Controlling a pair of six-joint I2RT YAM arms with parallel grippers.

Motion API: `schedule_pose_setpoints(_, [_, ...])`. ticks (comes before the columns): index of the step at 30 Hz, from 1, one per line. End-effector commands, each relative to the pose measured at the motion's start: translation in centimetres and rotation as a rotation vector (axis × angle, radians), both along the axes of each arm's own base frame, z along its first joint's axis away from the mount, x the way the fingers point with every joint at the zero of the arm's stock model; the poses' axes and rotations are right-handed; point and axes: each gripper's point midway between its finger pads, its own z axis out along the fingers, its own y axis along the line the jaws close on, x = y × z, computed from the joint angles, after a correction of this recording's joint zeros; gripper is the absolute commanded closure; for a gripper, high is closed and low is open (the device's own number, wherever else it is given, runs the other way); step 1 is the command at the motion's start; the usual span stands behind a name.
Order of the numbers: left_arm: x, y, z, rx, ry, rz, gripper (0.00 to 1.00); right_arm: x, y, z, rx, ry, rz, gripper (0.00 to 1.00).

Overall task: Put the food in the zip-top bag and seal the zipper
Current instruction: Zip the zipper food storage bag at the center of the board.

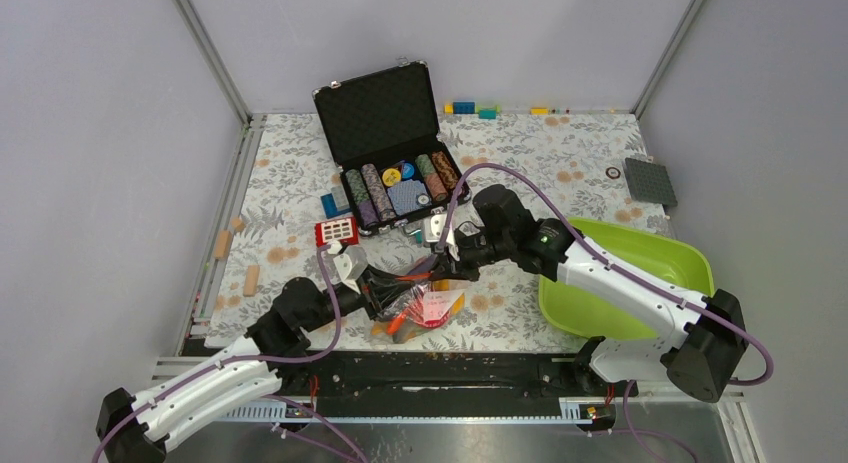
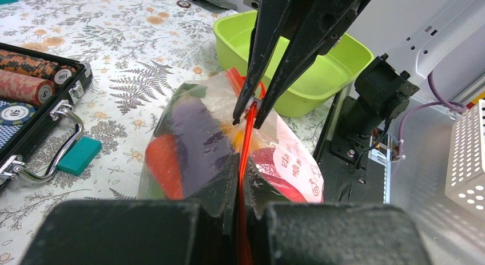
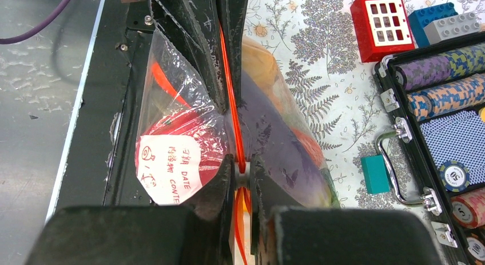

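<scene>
The soft, slippery zip-top bag (image 1: 425, 308), lumpy with the food (image 2: 194, 133), lies on the table (image 1: 560, 168) between the arms, with the left gripper (image 2: 240, 216) and right gripper (image 3: 243, 176) both clamped on its thin zipper (image 2: 247, 142), probably the firmest place to hold it.

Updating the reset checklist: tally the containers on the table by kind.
zip-top bag: 1
lime-green tray: 1
black chip case, lid open: 1
Total: 3
</scene>
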Motion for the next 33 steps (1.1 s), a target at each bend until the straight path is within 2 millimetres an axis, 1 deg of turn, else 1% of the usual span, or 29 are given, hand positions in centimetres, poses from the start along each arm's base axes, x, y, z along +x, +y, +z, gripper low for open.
schedule_pose_setpoints(1, [2.4,2.4,-1.7,0.047,0.005,0.169,1.00,2.0,-15.4,-8.2,-0.628,0.083,-0.380,0.94])
schedule_pose_setpoints(7, [2.4,2.5,-1.8,0.053,0.006,0.167,1.00,2.0,-17.3,-9.0,-0.734,0.089,-0.411,0.95])
schedule_pose_setpoints(10, [2.3,2.5,-1.8,0.054,0.005,0.164,1.00,2.1,-18.6,-9.3,-0.807,0.094,-0.452,0.96])
schedule_pose_setpoints(12, [2.2,2.5,-1.9,0.057,0.008,0.164,1.00,2.1,-19.5,-9.4,-0.856,0.099,-0.480,0.98])
schedule_pose_setpoints(16, [2.3,2.5,-2.1,0.063,0.012,0.165,1.00,2.2,-20.5,-9.5,-0.894,0.084,-0.511,1.00])
schedule_pose_setpoints(20, [2.3,2.5,-2.4,0.073,0.020,0.164,1.00,2.5,-22.6,-9.8,-0.985,0.091,-0.592,1.00])
schedule_pose_setpoints(23, [2.3,2.4,-2.5,0.072,0.020,0.163,1.00,2.7,-22.1,-9.7,-0.958,0.096,-0.580,1.00])
schedule_pose_setpoints(24, [2.3,2.5,-2.6,0.076,0.021,0.164,1.00,2.9,-22.3,-9.6,-0.952,0.074,-0.598,1.00])
schedule_pose_setpoints(26, [2.4,2.6,-2.5,0.079,0.018,0.170,1.00,3.2,-23.3,-9.4,-0.975,0.043,-0.643,1.00])
schedule_pose_setpoints(29, [2.4,2.9,-2.1,0.068,0.006,0.184,1.00,3.3,-24.5,-9.3,-1.016,0.043,-0.694,1.00])
schedule_pose_setpoints(31, [2.6,3.2,-2.0,0.059,0.005,0.203,1.00,3.3,-25.9,-9.4,-1.068,0.061,-0.737,1.00])
schedule_pose_setpoints(33, [2.7,3.3,-1.9,0.053,0.001,0.212,1.00,3.3,-26.7,-9.6,-1.097,0.083,-0.766,1.00])
